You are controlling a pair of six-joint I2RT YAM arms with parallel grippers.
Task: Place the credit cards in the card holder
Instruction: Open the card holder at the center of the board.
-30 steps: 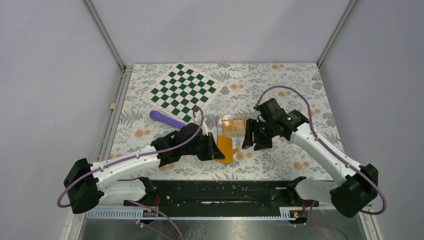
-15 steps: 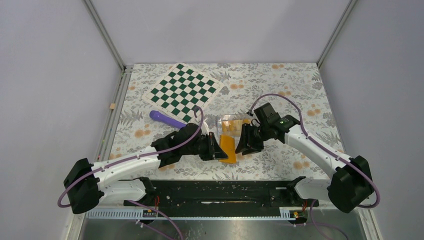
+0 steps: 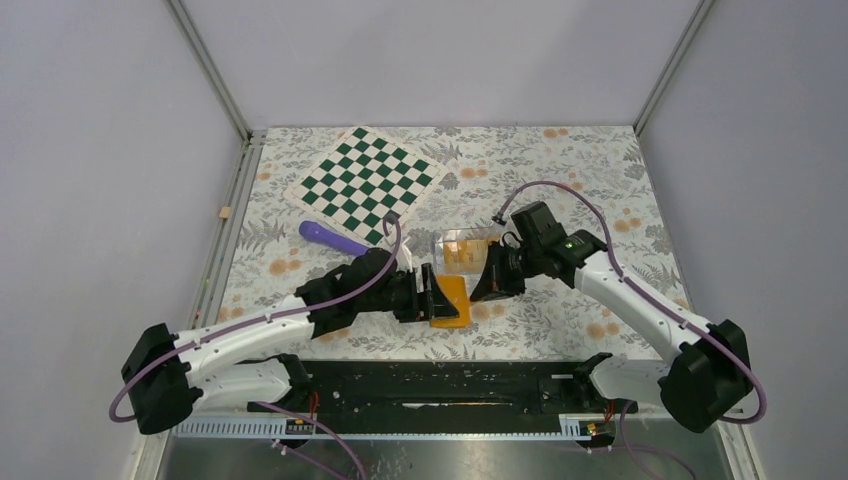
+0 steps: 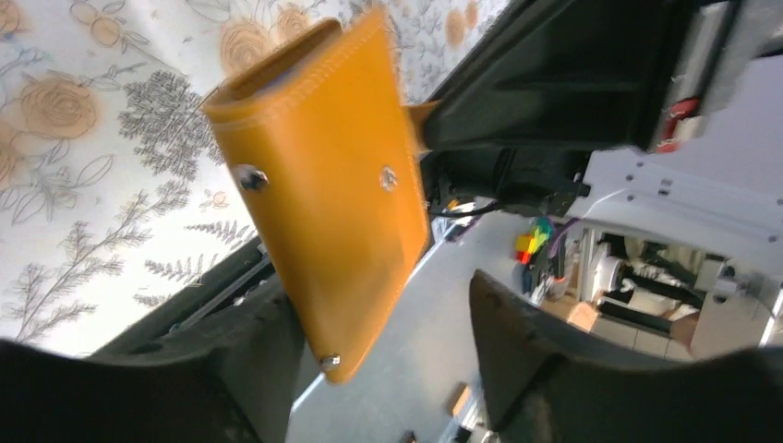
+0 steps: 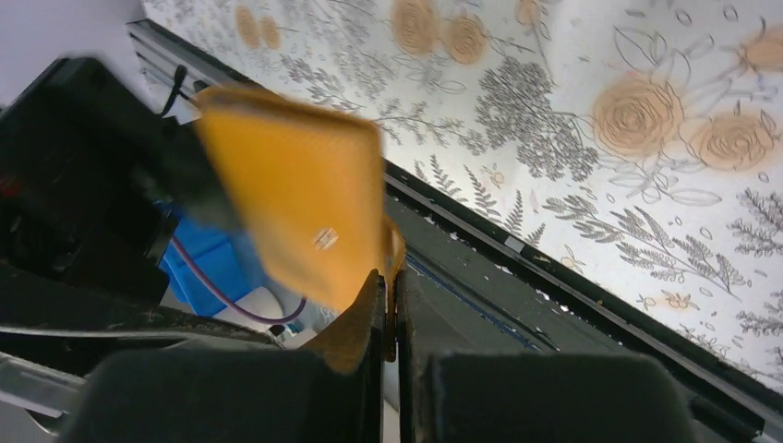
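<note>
Card holder [image 3: 450,300], folded shut, is shown raised off the tabletop [image 3: 560,160] between both pincers. One edge is clenched by the right pincer [image 5: 388,286]. The left pincer [image 4: 379,305] stands released, its jaws apart around the opposite side, equally near.

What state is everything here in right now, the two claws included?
right gripper: shut on one edge of the card holder.
left gripper: open, card holder between its fingers.
card holder: folded, held by one edge.
chessboard mat: spread flat.
clear container: open or shut unclear.
</note>
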